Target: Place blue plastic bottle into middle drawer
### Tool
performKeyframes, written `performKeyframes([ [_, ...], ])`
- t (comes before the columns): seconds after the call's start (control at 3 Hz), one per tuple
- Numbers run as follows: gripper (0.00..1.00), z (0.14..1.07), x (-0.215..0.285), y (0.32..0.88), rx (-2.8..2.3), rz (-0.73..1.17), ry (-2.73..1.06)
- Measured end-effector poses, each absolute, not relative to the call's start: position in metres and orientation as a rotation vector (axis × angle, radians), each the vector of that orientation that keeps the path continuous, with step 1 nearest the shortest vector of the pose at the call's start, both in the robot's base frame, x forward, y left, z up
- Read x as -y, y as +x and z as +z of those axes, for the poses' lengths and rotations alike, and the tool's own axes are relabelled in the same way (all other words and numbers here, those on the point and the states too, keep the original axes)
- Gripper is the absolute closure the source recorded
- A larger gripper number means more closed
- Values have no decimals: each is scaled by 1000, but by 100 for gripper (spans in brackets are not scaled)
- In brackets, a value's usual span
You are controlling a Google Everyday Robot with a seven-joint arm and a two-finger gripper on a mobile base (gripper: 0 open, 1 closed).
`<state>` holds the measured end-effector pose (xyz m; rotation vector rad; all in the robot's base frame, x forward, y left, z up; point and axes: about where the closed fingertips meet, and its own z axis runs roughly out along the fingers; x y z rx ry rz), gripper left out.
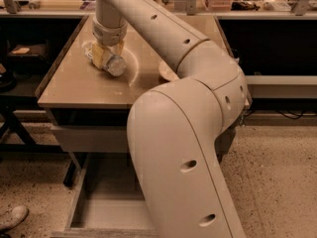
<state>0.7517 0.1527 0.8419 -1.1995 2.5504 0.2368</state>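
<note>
Room: speckled floor (277,177), with a cluttered bench (257,4) along the back wall.
Table: tan tabletop (79,86), seen from above and in front.
Arm: 1 thick cream robot arm (183,148) rises from the lower middle, bends over the table and reaches down to its far left part.
Gripper: the gripper (110,58) is low over the tabletop, and its yellowish fingers (100,55) are closed on either side of the bottle.
Blue plastic bottle: the blue plastic bottle (115,65) lies tilted on the tabletop in that grip, its round end facing the camera.
Bowl: a white bowl (167,71) sits on the table right of the bottle, partly hidden by the arm.
Middle drawer: the middle drawer (111,214) is pulled out below the table, well apart from the bottle, with its grey floor bare where it shows.
Drawer front: a closed grey drawer front (89,139) sits just under the tabletop.
Shoe: 1 pale shoe (12,217) shows at the lower left edge.
</note>
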Motion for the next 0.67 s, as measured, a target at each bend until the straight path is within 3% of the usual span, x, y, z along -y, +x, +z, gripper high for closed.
performKeyframes([
  [0.67,100,852,-136,701,-2538,311,-1191],
])
